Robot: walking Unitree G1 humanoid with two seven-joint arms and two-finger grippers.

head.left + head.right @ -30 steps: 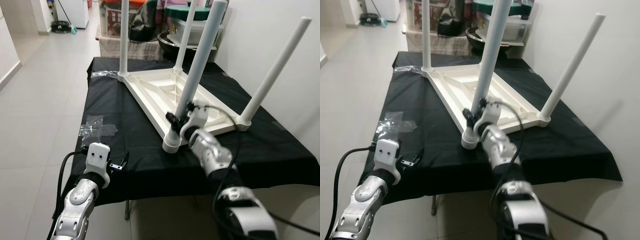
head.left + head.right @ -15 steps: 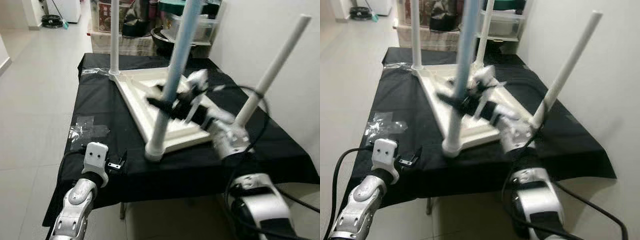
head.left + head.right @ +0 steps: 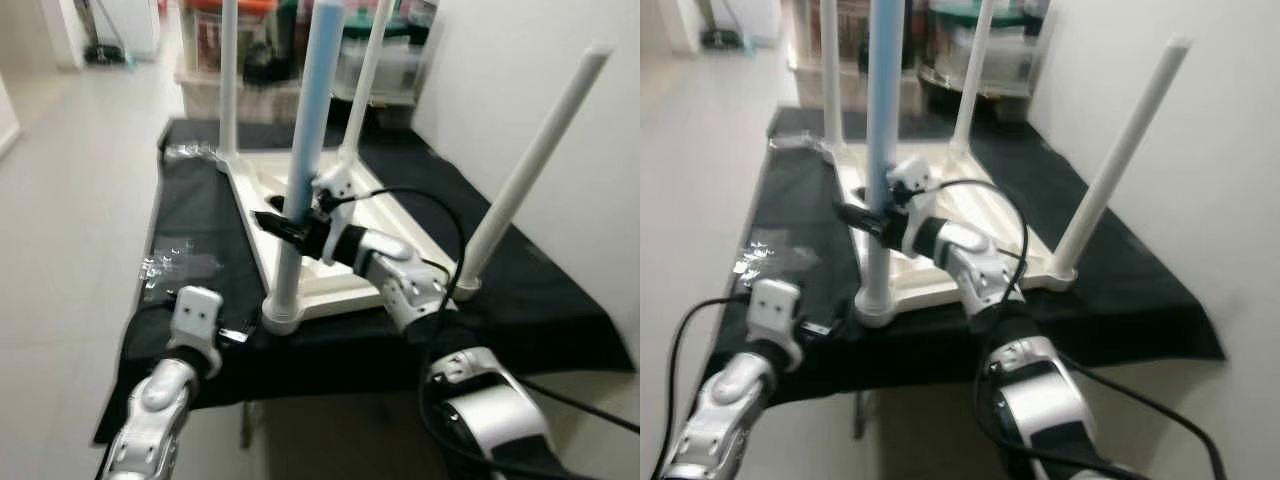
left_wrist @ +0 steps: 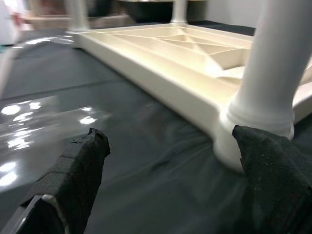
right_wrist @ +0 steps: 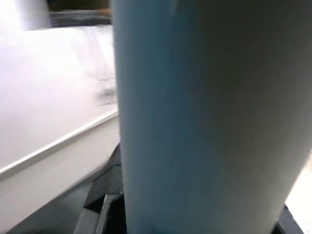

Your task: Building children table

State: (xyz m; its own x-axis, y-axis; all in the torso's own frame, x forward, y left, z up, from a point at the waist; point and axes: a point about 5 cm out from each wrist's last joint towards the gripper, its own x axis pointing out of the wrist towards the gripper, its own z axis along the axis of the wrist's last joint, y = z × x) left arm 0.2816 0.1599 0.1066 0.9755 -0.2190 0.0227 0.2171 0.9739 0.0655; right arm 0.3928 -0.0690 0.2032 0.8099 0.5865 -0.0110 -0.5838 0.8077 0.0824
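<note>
A white children's table (image 3: 340, 292) lies upside down on a black-clothed table (image 3: 545, 305), its four legs pointing up. My right gripper (image 3: 284, 226) is shut on the nearest leg (image 3: 308, 120), about a third of the way up from its base (image 3: 283, 316). In the right wrist view that leg (image 5: 204, 112) stands right against the camera. My left gripper (image 3: 238, 334) hovers low over the cloth by the front edge, just left of the leg's base. It is open, with fingers (image 4: 78, 165) wide apart and nothing between them; the base (image 4: 253, 126) is just ahead.
Crumpled clear plastic wrap (image 3: 180, 268) lies on the cloth at the left. A white wall (image 3: 510, 60) runs close along the right side. Storage boxes (image 3: 385, 50) stand behind the table. Tiled floor (image 3: 60, 200) stretches away at the left.
The near leg now looks upright. My right gripper has moved from beside the leg's base up onto the leg. The left gripper has stayed near the front edge.
</note>
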